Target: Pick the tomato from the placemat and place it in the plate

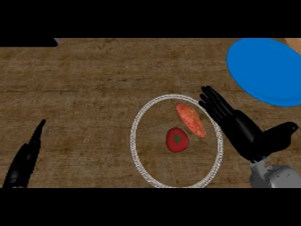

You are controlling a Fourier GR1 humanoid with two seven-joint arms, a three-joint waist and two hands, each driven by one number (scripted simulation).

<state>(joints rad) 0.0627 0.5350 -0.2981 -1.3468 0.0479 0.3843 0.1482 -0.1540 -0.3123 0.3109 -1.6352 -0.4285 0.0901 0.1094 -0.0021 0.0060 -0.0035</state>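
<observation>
A red tomato (177,140) with a green stem lies on a round brown placemat (154,170) with a white rim, at the lower middle of the counter. My right hand (244,130) is open just right of the placemat, fingers straight and pointing up-left, apart from the tomato. A blue plate (270,70) sits at the upper right, partly cut by the view's edge. My left hand (24,162) rests open at the lower left, seen edge-on.
An orange-red elongated food item (190,119) lies on the placemat just above and right of the tomato, close to my right hand's fingers. A dark object (22,42) sits at the top left corner. The counter is brown wood.
</observation>
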